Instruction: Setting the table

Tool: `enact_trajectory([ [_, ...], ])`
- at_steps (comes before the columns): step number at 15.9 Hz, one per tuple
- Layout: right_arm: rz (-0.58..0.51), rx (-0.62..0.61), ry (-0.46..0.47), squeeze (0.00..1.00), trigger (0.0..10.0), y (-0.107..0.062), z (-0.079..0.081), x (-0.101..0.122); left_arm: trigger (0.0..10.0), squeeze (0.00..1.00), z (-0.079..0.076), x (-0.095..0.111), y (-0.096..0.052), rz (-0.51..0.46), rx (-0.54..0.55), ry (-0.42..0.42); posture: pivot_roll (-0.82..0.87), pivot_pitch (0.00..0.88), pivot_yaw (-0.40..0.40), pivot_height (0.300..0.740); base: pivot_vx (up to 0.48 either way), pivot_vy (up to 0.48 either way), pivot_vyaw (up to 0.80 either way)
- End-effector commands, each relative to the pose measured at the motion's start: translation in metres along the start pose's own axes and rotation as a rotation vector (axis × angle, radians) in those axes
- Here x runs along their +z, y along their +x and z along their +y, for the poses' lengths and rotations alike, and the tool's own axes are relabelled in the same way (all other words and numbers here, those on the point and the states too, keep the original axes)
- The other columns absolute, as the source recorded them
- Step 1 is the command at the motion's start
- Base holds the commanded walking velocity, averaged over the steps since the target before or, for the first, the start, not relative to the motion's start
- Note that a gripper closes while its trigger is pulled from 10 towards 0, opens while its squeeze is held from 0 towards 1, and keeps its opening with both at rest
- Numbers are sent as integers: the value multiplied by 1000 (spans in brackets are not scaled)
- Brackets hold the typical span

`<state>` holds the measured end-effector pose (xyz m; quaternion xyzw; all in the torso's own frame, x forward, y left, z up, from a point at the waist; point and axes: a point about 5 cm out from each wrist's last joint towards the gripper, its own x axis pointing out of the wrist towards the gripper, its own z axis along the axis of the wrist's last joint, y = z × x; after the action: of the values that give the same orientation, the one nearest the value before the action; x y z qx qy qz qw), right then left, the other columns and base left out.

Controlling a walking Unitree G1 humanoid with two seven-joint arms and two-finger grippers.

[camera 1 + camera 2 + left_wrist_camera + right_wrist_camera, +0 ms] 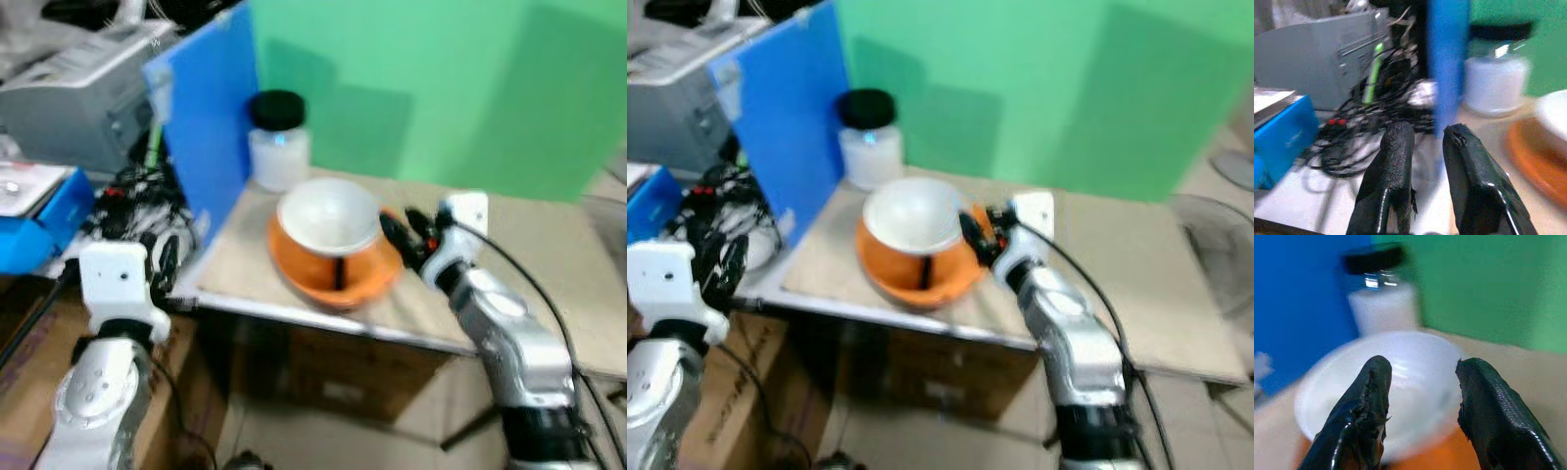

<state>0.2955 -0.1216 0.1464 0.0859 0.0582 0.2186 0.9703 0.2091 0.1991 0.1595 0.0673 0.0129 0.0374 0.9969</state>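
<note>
A white bowl sits inside an orange bowl on the beige table. My right gripper is at the bowls' right rim, open, with its two black fingers spread in front of the white bowl. Nothing is between them. My left gripper is off the table's left edge, near a tangle of cables, with a narrow gap between its fingers and nothing held.
A white jar with a black lid stands behind the bowls. A blue board stands upright at the table's left edge, a green screen at the back. A grey printer, cables and a blue box lie to the left.
</note>
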Motion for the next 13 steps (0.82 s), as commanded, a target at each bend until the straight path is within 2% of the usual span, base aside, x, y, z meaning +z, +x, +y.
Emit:
enact_trajectory([
  [1,17,-26,-6,0,10000,-3,-7,0,10000,0,-8,1,1,3,-63,-12,20,21,-6,740,304,0,0],
  [2,23,-31,-6,0,10000,-3,-7,0,10000,0,-8,1,0,6,-76,-6,20,23,-7,740,270,0,0],
  [3,62,-52,-43,0,10000,-2,-10,-1,10000,0,-11,0,-1,8,-117,-1,18,25,-7,740,0,0,0],
  [4,41,-39,15,157,10000,-2,-12,5,10000,0,-16,1,-4,5,-165,8,14,29,-6,740,0,0,0],
  [5,36,-38,29,788,10000,-2,-13,7,10000,0,-17,1,-4,4,-176,6,14,30,-7,740,0,0,0],
  [6,29,-36,24,1000,10000,-2,-15,12,10000,0,-22,3,-7,-5,-220,3,15,32,-9,740,0,0,0],
  [7,38,-22,42,1000,10000,1,-17,22,10000,0,-29,5,-10,-22,-302,0,7,36,-14,740,0,0,0],
  [9,96,-29,76,1000,10000,7,-22,25,10000,0,-34,5,-10,-20,-372,2,3,39,-14,740,0,0,0],
  [10,117,-30,96,1000,10000,9,-23,25,10000,0,-35,5,-9,-20,-386,4,-1,38,-13,740,0,0,0],
  [13,266,-52,191,1000,10000,25,-32,15,10000,0,-45,9,-5,-25,-555,15,0,38,-22,740,0,0,0],
])
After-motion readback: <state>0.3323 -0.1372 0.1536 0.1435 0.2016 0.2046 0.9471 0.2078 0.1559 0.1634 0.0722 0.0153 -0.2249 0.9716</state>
